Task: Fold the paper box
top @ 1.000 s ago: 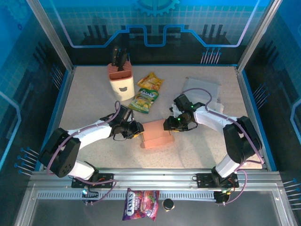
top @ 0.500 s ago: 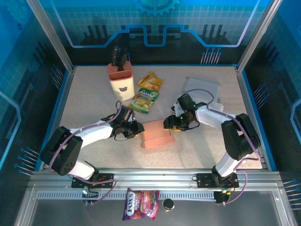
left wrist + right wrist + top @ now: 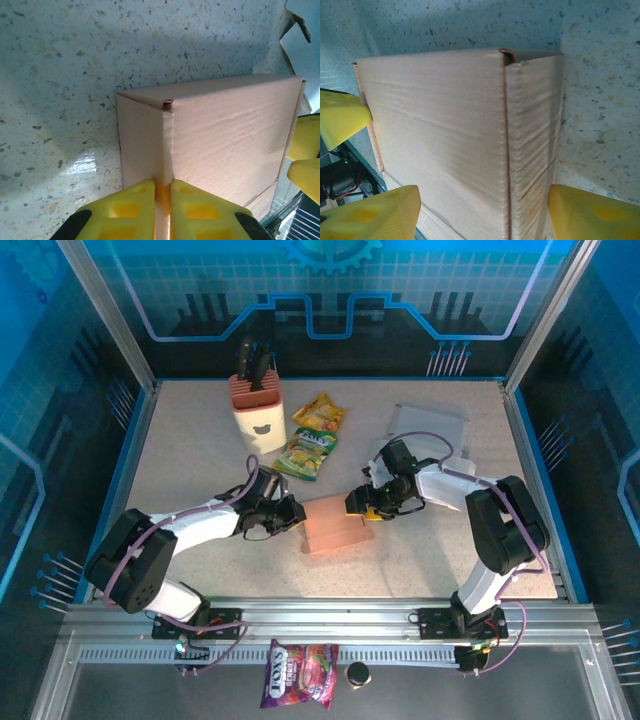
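The paper box is a tan cardboard carton lying mid-table between both arms. My left gripper is at its left end. In the left wrist view the yellow fingers are shut on the box, pinching its near vertical corner seam, with the gripper tight against the card. My right gripper is at the box's right end. In the right wrist view it stands open, fingers wide apart on either side of the box and its corner crease.
A knife block stands at the back left, with snack packets beside it. A flat grey carton lies at the back right. A candy bag and a small black cap rest on the front rail.
My left gripper's fingers have closed onto the box's left corner seam. My right gripper's fingers have spread wider at the box's right end, and that wrist shifted slightly.
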`<state>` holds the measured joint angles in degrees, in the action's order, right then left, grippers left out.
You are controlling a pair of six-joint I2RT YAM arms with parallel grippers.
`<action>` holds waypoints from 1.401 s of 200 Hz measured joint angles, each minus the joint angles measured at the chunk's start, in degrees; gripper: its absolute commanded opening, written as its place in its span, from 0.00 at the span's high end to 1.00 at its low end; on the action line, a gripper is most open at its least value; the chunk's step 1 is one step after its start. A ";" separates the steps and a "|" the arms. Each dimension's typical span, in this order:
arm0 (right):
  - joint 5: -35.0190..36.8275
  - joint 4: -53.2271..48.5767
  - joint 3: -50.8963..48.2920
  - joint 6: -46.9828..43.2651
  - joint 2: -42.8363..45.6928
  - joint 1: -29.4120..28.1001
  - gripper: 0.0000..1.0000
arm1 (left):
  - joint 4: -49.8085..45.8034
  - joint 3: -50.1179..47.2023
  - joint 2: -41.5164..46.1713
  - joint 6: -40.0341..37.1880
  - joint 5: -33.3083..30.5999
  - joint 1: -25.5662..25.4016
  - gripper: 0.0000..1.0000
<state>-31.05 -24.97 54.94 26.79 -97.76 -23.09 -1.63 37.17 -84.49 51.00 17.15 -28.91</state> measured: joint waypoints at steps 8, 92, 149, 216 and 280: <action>-0.24 0.02 -0.09 -0.13 -0.22 0.24 0.29 | 0.42 -0.24 0.00 0.04 0.09 0.00 0.90; -3.56 0.48 -0.96 -1.62 -1.51 1.38 0.27 | 3.58 -1.77 0.00 0.02 1.20 0.74 0.96; -11.28 5.22 -1.70 -1.14 -1.92 1.88 0.25 | 5.20 -2.78 -0.35 -0.13 2.93 2.56 0.97; -17.73 15.17 -3.58 5.03 -2.23 1.73 0.36 | 7.10 -2.75 -1.84 -0.42 3.58 3.21 0.96; -19.17 19.67 -5.16 10.82 -2.12 1.66 0.50 | 3.74 -1.18 -1.86 -3.98 2.84 3.26 0.74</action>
<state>-50.22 -5.30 49.78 37.60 -99.88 -21.43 2.11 35.99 -86.35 47.03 19.99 -25.65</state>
